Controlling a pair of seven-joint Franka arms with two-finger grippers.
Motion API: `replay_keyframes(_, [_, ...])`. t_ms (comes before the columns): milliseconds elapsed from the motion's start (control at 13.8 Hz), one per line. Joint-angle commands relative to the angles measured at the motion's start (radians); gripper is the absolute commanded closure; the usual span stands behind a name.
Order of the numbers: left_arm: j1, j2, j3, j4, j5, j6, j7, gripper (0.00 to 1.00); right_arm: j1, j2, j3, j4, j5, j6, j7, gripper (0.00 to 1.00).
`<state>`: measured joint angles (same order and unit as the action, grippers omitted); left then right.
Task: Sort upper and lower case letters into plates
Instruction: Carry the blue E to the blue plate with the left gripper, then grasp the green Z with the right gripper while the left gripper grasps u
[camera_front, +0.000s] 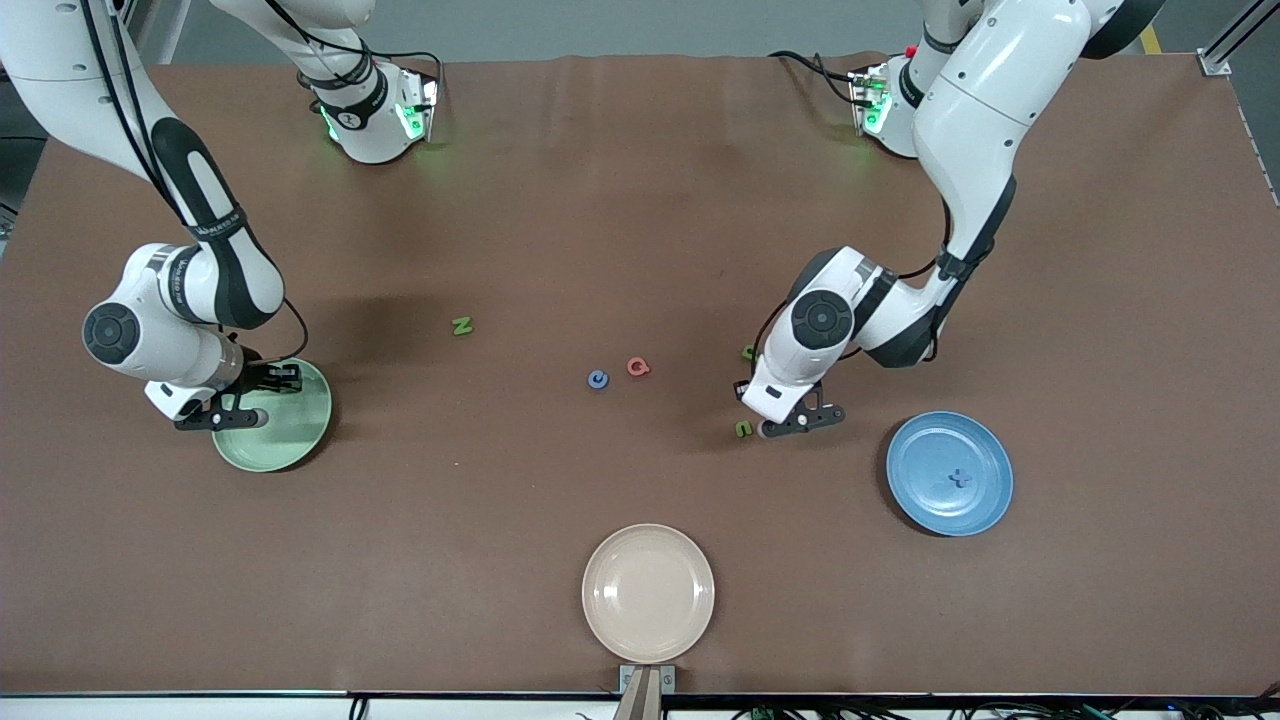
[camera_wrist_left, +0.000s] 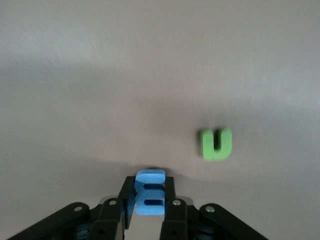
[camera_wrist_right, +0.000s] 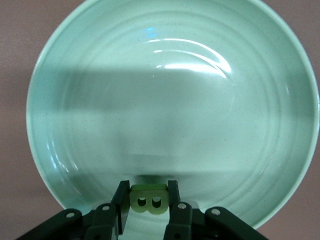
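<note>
Pale green plate (camera_front: 290, 440) at the right arm's end of the table, bare inside. Right gripper (camera_wrist_right: 146, 200) hangs low inside its rim, fingers pinched on a green B (camera_wrist_right: 147, 201). For a clean drop: shift over the plate's middle, stay low, then part the fingers so the letter does not bounce off the rim.

Blue plate (camera_front: 950, 473) at the left arm's end holds 1 dark blue letter (camera_front: 960, 478). Left gripper (camera_wrist_left: 149, 197) is over bare table beside that plate, clamped on a blue E (camera_wrist_left: 150, 194); a green u (camera_wrist_left: 216, 144) lies on the table just beside it. It has to clear the u before carrying over.

Loose on the table (camera_front: 640, 200): green N (camera_front: 461, 325), blue c (camera_front: 597, 379), red Q (camera_front: 638, 367). Beige plate (camera_front: 648, 592) nearest the front camera, unused.
</note>
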<state>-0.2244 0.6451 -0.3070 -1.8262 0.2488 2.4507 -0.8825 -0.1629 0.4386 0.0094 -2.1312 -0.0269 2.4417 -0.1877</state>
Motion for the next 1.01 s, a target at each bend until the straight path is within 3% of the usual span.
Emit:
replay_keyframes(0, [0.089, -0.094, -0.001, -0.005, 0.047, -0.010, 0.008, 1.00, -0.007, -0.037, 0.015, -0.016, -0.011, -0.028, 0.004, 0.00])
replay_keyframes(145, [0.149, -0.114, -0.001, 0.001, 0.107, -0.015, 0.036, 1.00, 0.017, -0.093, 0.021, -0.003, -0.011, -0.131, 0.011, 0.00])
replay_keyframes(289, [0.238, -0.114, -0.003, 0.005, 0.194, -0.015, 0.150, 1.00, 0.113, -0.152, 0.021, -0.006, -0.011, -0.196, 0.086, 0.00])
replay_keyframes(506, [0.359, -0.072, -0.004, 0.042, 0.202, -0.007, 0.356, 0.99, 0.259, -0.158, 0.023, -0.013, -0.011, -0.240, 0.434, 0.00])
replay_keyframes(723, [0.398, 0.013, -0.003, 0.108, 0.204, -0.002, 0.392, 0.93, 0.366, -0.150, 0.024, -0.032, -0.005, -0.224, 0.496, 0.00])
replay_keyframes(795, [0.399, 0.028, -0.003, 0.120, 0.204, -0.002, 0.392, 0.87, 0.408, -0.147, 0.024, -0.032, -0.002, -0.202, 0.496, 0.00])
replay_keyframes(867, [0.399, 0.039, -0.003, 0.131, 0.202, -0.002, 0.390, 0.68, 0.449, -0.146, 0.024, -0.042, -0.001, -0.170, 0.496, 0.00])
replay_keyframes(940, [0.399, 0.045, -0.003, 0.137, 0.196, -0.002, 0.372, 0.36, 0.488, -0.146, 0.024, -0.071, -0.001, -0.117, 0.496, 0.00])
